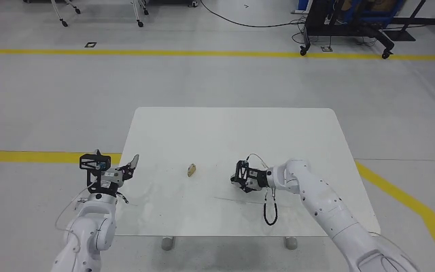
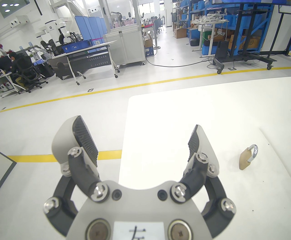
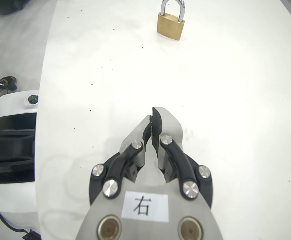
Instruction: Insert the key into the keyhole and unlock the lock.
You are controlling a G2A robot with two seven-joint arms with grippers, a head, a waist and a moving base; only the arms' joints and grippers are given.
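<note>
Brass padlock (image 1: 192, 169) (image 2: 245, 159) (image 3: 170, 28) standing upright on the white table (image 1: 231, 129) (image 2: 181, 109) (image 3: 91, 56), in the near half, between the two grippers and apart from both. In the right wrist view its long axis runs up from the table: the brass body is the lower end, and the steel shackle (image 3: 181, 11) (image 2: 254, 151) points up. Both legs of the shackle enter the body. In the top view its long side runs more front-to-back than along the table's front edge.

Right gripper: low over the table, just to the lock's right, tips aimed at the lock. Its ribbed pads (image 3: 156, 127) are closed against each other at the tips; whether anything is pinched between them cannot be told.

Left gripper (image 1: 129, 165) (image 2: 137, 127): at the table's left edge, fingers spread wide and holding nothing. One finger (image 2: 77, 138) is over the floor, the other over the tabletop.

Small dark specks (image 3: 91, 84) are scattered on the tabletop.
</note>
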